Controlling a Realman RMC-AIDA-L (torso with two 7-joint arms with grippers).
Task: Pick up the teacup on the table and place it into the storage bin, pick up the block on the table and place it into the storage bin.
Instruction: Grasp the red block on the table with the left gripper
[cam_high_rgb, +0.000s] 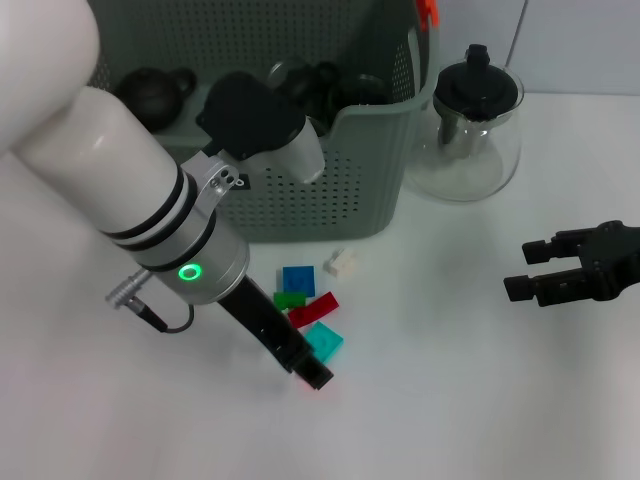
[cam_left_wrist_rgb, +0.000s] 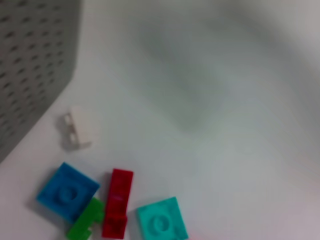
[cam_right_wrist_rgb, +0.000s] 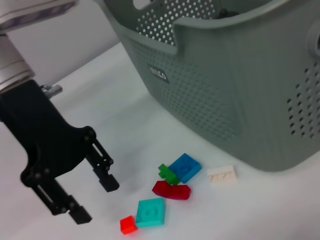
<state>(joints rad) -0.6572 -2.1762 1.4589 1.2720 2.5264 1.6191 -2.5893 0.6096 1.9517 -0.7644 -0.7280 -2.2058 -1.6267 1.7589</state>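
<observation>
Hovering open-jawed at 6 o'clock of the storage bin (cam_high_rgb: 330, 190), the left gripper (cam_right_wrist_rgb: 95, 199) risks scattering the tight block cluster (cam_high_rgb: 305, 305) or nipping two; the right gripper (cam_high_rgb: 535, 270) idles open at 3 o'clock.

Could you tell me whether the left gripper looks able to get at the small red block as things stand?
Probably yes. The left gripper is open and low over the table, with the small red block just beside its fingertips. The teal block lies close by.
</observation>
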